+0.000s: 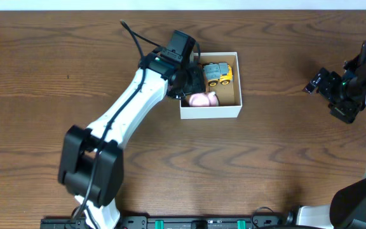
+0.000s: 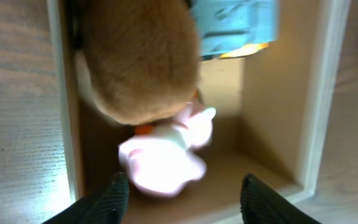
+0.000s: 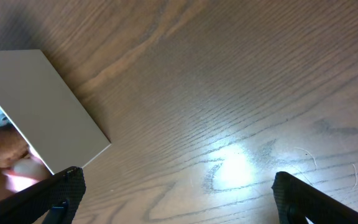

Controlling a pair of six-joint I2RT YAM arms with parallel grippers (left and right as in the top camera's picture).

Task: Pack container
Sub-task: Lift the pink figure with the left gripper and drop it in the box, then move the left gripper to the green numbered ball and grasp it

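Observation:
The container (image 1: 236, 76), a square white box with a tan cardboard inside, stands at the table's middle back. In it lie a yellow and blue toy truck (image 1: 218, 73), a pink plush toy (image 1: 202, 100) and a brown plush toy (image 2: 142, 62). My left gripper (image 1: 186, 79) hovers over the box's left part, open and empty, its fingers (image 2: 182, 199) either side of the pink toy (image 2: 166, 155). The truck's blue part (image 2: 235, 25) shows at the top of the left wrist view. My right gripper (image 1: 316, 81) is open and empty over bare table at the far right (image 3: 176, 193).
The box's white outer wall (image 3: 42, 106) shows at the left of the right wrist view, with wood table (image 3: 229, 93) beyond. The box's rim (image 2: 319, 93) borders the left wrist view.

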